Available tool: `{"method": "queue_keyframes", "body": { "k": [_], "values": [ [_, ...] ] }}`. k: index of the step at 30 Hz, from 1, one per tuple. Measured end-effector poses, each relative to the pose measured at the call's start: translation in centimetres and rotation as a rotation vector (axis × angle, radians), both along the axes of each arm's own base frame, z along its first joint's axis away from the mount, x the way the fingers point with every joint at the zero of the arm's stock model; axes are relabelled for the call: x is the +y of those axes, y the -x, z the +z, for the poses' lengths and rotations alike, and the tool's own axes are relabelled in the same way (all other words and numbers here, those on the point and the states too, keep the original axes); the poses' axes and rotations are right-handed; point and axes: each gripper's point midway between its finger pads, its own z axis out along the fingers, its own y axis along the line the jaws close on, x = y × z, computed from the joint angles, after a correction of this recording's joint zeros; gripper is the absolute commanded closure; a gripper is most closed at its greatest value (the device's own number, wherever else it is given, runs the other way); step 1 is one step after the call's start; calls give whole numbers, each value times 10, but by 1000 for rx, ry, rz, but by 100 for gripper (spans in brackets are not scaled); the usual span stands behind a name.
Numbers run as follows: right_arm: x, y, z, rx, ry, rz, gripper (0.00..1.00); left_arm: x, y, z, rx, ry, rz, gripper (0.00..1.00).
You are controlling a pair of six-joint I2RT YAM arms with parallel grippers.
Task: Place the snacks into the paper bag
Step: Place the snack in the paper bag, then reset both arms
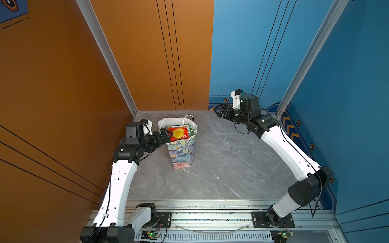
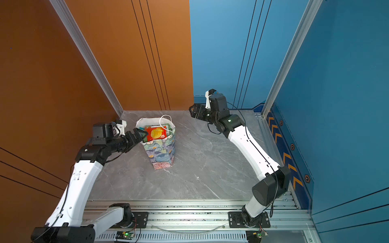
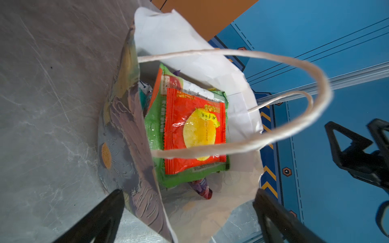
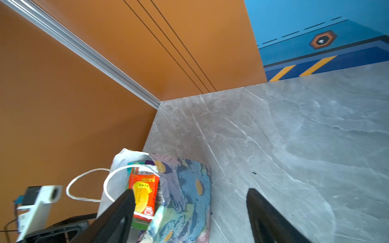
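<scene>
The flower-print paper bag [image 1: 181, 151] [image 2: 161, 151] stands upright at the table's back left, its white cord handles [image 3: 311, 117] arching over the mouth. Inside, a red snack packet [image 1: 178, 133] [image 3: 195, 130] [image 4: 143, 195] lies on top of a green one [image 3: 154, 136]; a purple packet end [image 3: 203, 189] pokes out below. My left gripper [image 1: 168, 134] [image 3: 189, 195] is open at the bag's left rim, a corner of the bag between its jaws, holding nothing. My right gripper [image 1: 217, 110] [image 4: 190, 191] hovers open and empty to the bag's right, near the back wall.
The grey marble table [image 1: 221, 164] is walled by an orange panel [image 1: 52, 84] on the left and a blue panel [image 1: 347, 84] on the right. An aluminium rail [image 1: 210, 216] carrying both arm bases runs along the front edge.
</scene>
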Motion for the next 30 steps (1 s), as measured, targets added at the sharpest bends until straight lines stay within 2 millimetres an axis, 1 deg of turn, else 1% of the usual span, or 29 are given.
{"method": "queue_keyframes", "body": {
  "k": [1, 3, 5, 7, 9, 11, 13, 17, 18, 19, 21, 24, 28, 30],
  "values": [
    [-9, 1, -3, -4, 11, -21, 0, 0, 3, 8, -34, -4, -2, 2],
    [-29, 4, -9, -20, 38, -64, 0, 0, 10, 27, -116, -15, -7, 2],
    [-54, 9, -18, -31, 62, -121, 0, 2, 21, 48, -221, -32, 0, 2],
    [-78, 14, -31, -34, 95, -182, 0, 6, 33, 64, -323, -56, 22, 2],
    [-99, 18, -47, -33, 140, -242, 0, 13, 44, 69, -398, -88, 57, 2],
    [-120, 24, -71, -38, 211, -305, 0, 21, 54, 67, -450, -117, 103, 2],
    [-133, 32, -97, -37, 282, -340, 0, 29, 58, 60, -475, -144, 148, 2],
    [-161, 49, -153, -36, 476, -389, 0, 42, 52, 33, -431, -181, 211, 2],
    [-168, 51, -162, -32, 518, -402, 0, 44, 50, 27, -419, -186, 220, 2],
    [-176, 53, -172, -29, 562, -420, 0, 46, 49, 22, -410, -193, 231, 2],
    [-192, 55, -184, -32, 622, -461, 0, 50, 45, 15, -405, -204, 253, 2],
    [-218, 58, -200, -46, 670, -544, 0, 60, 39, -3, -387, -231, 303, 2],
    [-257, 63, -232, -28, 721, -650, 0, 78, 31, -46, -334, -292, 385, 2],
    [-268, 63, -245, -14, 748, -678, 0, 89, 29, -67, -306, -332, 435, 2]
  ]
}}
